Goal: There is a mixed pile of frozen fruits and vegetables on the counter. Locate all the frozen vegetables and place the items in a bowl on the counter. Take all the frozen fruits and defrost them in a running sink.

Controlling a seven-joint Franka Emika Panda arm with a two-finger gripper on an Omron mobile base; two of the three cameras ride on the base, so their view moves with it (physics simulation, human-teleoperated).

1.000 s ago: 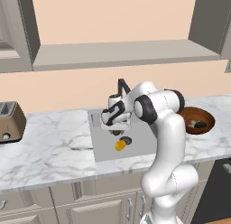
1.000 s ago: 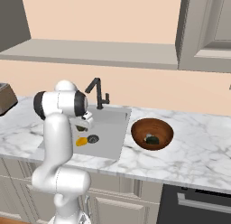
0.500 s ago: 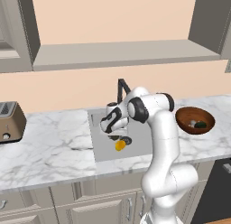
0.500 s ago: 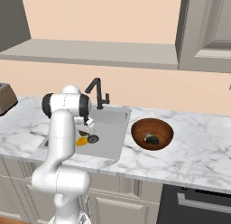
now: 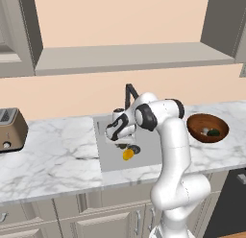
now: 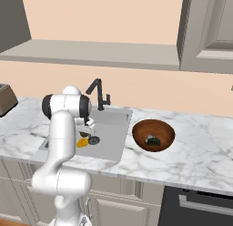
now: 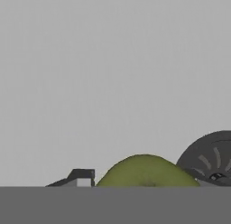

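While the base stays put, the arm moves only slightly over the last second and keeps its hand close to the floor of the sink [image 5: 108,158], left of centre in the left base view. That puts the pincer [image 5: 126,145] just behind the orange-yellow fruit [image 5: 127,155], which has not shifted and lies beside the round drain [image 7: 210,157]. At the bottom edge of the hand view the small olive-green fruit [image 7: 146,171] sits right at the fingertips, with the grey basin floor behind it. The pincer stands partly open around that fruit, but you cannot tell from these pictures whether it grips the fruit or has let it go. Right of the sink, the bowl [image 6: 141,139] on the worktop [image 5: 57,150] already holds the dark green ball [image 6: 154,141] and a pale piece beside it, likely the mushroom. Judging by this, the vegetables are sorted and the second fruit is arriving in the basin. What you should check next is the black faucet [image 5: 129,90]: no stream of water can be made out from it.
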